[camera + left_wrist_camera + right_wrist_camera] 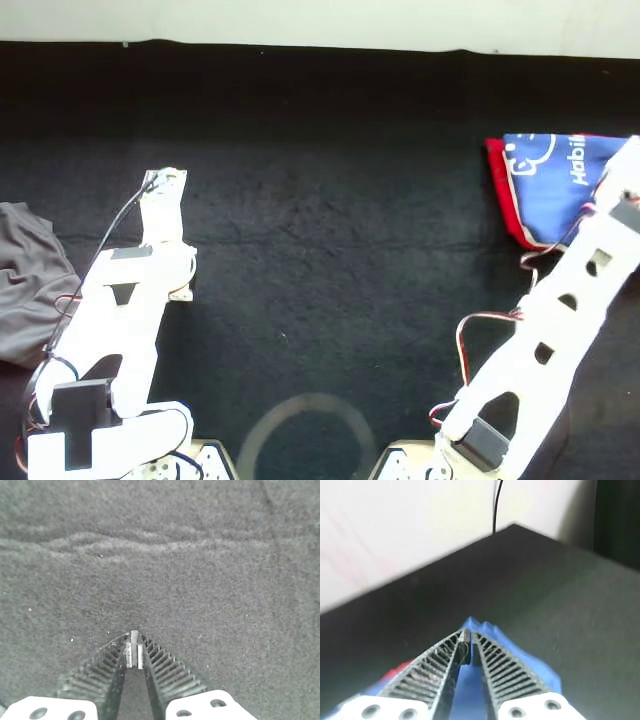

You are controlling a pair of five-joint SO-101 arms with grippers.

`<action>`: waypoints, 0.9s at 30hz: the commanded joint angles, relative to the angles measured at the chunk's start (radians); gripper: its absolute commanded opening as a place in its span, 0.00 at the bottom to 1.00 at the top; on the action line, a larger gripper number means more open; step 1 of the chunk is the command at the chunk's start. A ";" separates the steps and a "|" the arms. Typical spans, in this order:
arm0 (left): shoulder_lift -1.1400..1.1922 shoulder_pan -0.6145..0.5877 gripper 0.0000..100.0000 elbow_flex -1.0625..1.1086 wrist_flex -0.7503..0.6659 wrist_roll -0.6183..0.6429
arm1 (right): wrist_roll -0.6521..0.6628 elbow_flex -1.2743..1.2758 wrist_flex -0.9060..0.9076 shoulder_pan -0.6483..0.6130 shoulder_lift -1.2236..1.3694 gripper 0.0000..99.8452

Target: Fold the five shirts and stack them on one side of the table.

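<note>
A folded blue shirt [545, 180] with white print lies on a red shirt [503, 195] at the table's right edge. My right arm [560, 310] stretches over that stack. In the right wrist view my right gripper [466, 637] is shut on the blue shirt [520, 657], with a strip of red shirt [395, 672] beside it; I see blue cloth pinched between the jaws. A crumpled grey shirt [25, 280] lies at the left edge. My left gripper [165, 181] [134, 639] is shut and holds nothing, over bare black felt to the right of the grey shirt.
Black felt [340, 230] covers the table, with open room across its middle and back. A pale wall [395, 535] runs behind the far edge, and a thin black cable [496, 505] hangs there. A faint ring mark [305, 435] sits near the front edge.
</note>
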 commanded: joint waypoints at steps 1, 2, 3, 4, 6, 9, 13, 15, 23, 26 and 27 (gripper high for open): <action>-0.010 -0.007 0.01 0.002 -0.026 -0.006 | -0.083 -0.091 0.064 0.001 -0.150 0.07; -0.010 -0.007 0.01 0.002 -0.026 -0.006 | -0.092 -0.091 0.074 0.001 -0.160 0.07; -0.010 -0.007 0.01 0.004 -0.026 -0.006 | -0.092 -0.091 0.081 0.002 -0.168 0.07; -0.010 -0.007 0.01 0.004 -0.026 -0.006 | -0.084 -0.091 0.081 0.005 -0.166 0.07; -0.010 -0.007 0.01 0.004 -0.026 -0.006 | -0.063 -0.091 0.079 0.007 -0.157 0.07; -0.010 -0.007 0.01 0.004 -0.026 -0.006 | -0.044 -0.090 0.079 0.007 -0.124 0.07; -0.010 -0.007 0.01 0.004 -0.026 -0.006 | -0.044 -0.090 0.077 0.005 -0.082 0.07; -0.010 -0.007 0.01 0.004 -0.026 -0.006 | -0.044 -0.090 0.062 0.010 -0.054 0.07; -0.010 -0.007 0.01 0.004 -0.026 -0.006 | -0.044 -0.090 -0.102 0.070 0.071 0.07; -0.010 -0.007 0.01 0.004 -0.026 -0.006 | -0.049 -0.090 -0.102 0.077 0.073 0.07; -0.010 -0.007 0.01 0.004 -0.026 -0.006 | -0.051 -0.090 -0.101 0.077 0.070 0.07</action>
